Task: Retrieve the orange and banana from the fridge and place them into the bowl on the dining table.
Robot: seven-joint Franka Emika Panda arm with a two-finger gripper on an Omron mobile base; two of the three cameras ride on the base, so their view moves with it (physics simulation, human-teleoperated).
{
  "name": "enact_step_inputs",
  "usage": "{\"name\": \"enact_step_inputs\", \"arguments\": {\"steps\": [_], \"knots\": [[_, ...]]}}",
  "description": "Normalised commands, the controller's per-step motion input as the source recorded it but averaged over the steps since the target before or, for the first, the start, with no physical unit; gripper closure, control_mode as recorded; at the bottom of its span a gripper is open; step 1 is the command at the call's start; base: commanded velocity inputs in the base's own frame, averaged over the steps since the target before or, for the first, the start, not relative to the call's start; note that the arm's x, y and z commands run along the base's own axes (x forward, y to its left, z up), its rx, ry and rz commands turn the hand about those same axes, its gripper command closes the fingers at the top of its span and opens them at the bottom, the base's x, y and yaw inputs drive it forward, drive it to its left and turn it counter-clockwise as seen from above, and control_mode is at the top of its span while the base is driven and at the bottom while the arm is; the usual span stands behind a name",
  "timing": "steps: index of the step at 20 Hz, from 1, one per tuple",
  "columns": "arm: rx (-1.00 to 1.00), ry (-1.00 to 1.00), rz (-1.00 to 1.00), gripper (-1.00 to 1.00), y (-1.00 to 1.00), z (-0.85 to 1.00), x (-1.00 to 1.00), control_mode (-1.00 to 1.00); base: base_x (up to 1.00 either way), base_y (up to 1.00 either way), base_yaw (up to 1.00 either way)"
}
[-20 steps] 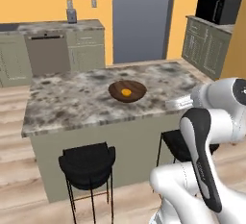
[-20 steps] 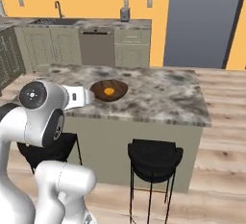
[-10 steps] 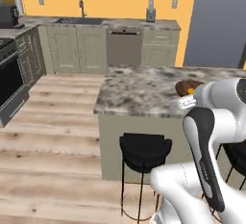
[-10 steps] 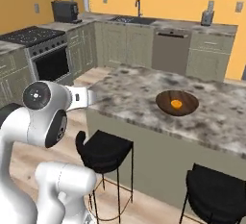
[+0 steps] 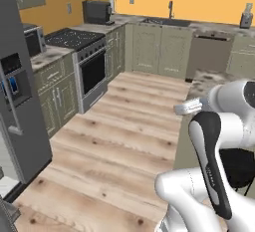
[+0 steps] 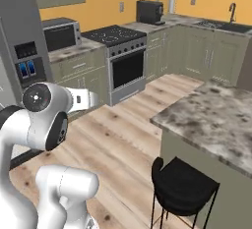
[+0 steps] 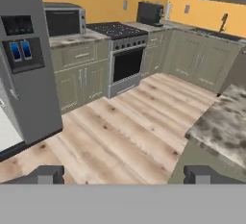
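The tall grey fridge (image 5: 22,106) stands at the left, its dark dispenser panel (image 7: 21,50) lit blue, and it also rises at the left edge of the right base view (image 6: 17,36). A corner of the marbled dining table (image 6: 211,120) lies to the right (image 7: 226,117). My gripper (image 7: 123,175) hangs over the wooden floor, well short of the fridge, open, with nothing between its fingertips (image 7: 45,174). The orange, the banana and the bowl are out of view.
A black-fronted stove (image 7: 126,57) sits in the olive cabinet run beside the fridge, with a microwave (image 7: 62,21) on the counter between them. A black stool (image 6: 184,184) stands at the table's near side. Wide wooden floor (image 5: 114,146) stretches between table and fridge.
The whole picture has swung left as the base turned: the table with the bowl and orange slid out to the right, and the fridge and stove came in. The gripper stays open.
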Motion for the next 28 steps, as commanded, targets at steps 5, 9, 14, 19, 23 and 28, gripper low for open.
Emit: {"name": "enact_step_inputs", "arguments": {"steps": [5, 9, 14, 19, 23, 28], "knots": [[0.00, 0.00, 0.00, -1.00, 0.00, 0.00, 0.00, 1.00, 0.14, 0.70, 0.46], [0.00, 0.00, 0.00, -1.00, 0.00, 0.00, 0.00, 1.00, 0.40, 0.24, 0.37], [0.00, 0.00, 0.00, -1.00, 0.00, 0.00, 0.00, 1.00, 0.56, 0.24, 0.39], [0.00, 0.00, 0.00, -1.00, 0.00, 0.00, 0.00, 1.00, 0.41, -0.15, 0.29], [0.00, 0.00, 0.00, -1.00, 0.00, 0.00, 0.00, 1.00, 0.39, -0.53, 0.11], [0.00, 0.00, 0.00, -1.00, 0.00, 0.00, 0.00, 1.00, 0.54, -0.37, 0.11]]}}
